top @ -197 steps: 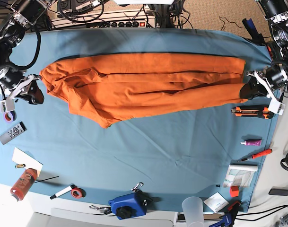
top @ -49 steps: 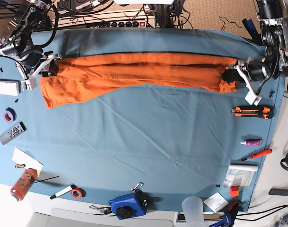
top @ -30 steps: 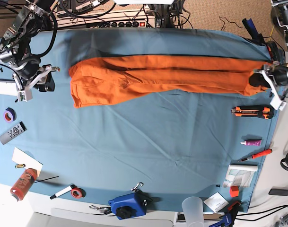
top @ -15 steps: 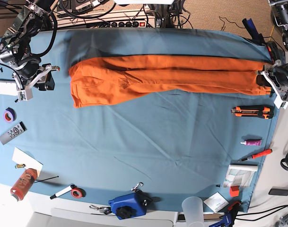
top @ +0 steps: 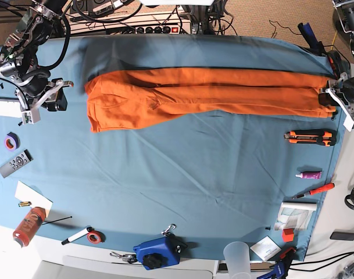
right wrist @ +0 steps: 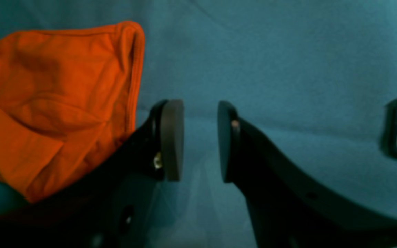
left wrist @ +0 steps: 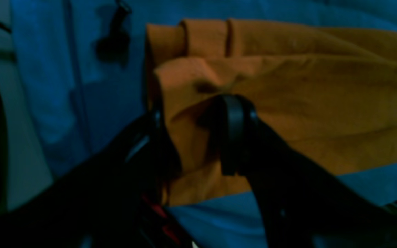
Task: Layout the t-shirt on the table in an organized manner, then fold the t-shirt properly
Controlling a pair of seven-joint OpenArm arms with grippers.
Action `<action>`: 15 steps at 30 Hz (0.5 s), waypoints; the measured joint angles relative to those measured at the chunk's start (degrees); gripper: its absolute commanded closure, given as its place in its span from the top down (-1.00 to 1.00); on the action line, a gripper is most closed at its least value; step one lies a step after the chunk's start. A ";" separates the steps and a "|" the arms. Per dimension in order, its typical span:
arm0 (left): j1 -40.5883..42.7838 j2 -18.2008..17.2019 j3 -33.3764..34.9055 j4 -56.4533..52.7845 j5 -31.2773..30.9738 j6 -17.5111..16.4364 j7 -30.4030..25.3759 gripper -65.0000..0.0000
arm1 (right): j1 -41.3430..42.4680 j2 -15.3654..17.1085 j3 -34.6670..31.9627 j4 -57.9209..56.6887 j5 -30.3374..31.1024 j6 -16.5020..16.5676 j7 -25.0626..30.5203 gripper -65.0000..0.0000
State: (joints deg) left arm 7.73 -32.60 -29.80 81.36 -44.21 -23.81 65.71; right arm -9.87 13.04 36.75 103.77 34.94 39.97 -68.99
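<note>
Orange t-shirt [top: 206,90] stretched as a long creased band across the far half of the blue-covered worktop [top: 182,192], running from just beside the right pincer [top: 52,99] to the left pincer [top: 333,99].

Near the left pincer, on the side toward the front edge: an orange-and-black utility knife [top: 309,137], then a small purple-capped tube [top: 309,174], an orange-handled screwdriver [top: 316,190], a folded white packet [top: 297,214]. Near the right pincer: a white box [top: 6,107], a roll of purple tape [top: 11,140], a grey remote [top: 15,163], further off a white card [top: 31,197] and an orange bottle [top: 28,225]. Along the front edge: a marker [top: 77,235], a red tape ring [top: 95,237], a blue device [top: 157,252], a clear cup [top: 237,256]. Nothing lying on the shirt itself.

Left pincer [left wrist: 191,137]: fingers parted, above the shirt's end [left wrist: 253,103], nothing between them; cloth not gripped.

Right pincer [right wrist: 200,141]: fingers apart with bare blue cloth in the gap, holding nothing, shirt's hemmed corner [right wrist: 64,100] lying just beside its one finger, apart from the pads.
</note>
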 measured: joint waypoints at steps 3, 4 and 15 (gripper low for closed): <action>0.00 0.00 0.00 0.00 0.17 -0.87 -0.28 -0.29 | 0.02 0.00 0.00 0.00 0.00 0.00 -0.59 -0.46; 0.02 0.00 0.00 0.00 0.37 -1.95 -0.31 -0.25 | 0.00 0.00 0.00 0.00 0.00 -0.02 -0.66 -0.46; 0.09 0.07 0.07 0.07 1.46 -0.70 -1.33 0.26 | 0.00 0.00 0.00 0.00 0.00 -0.02 -0.87 -0.46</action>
State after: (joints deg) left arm 7.81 -32.53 -29.74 81.43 -42.74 -24.51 64.38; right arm -9.87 13.04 36.75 103.77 34.94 39.94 -69.87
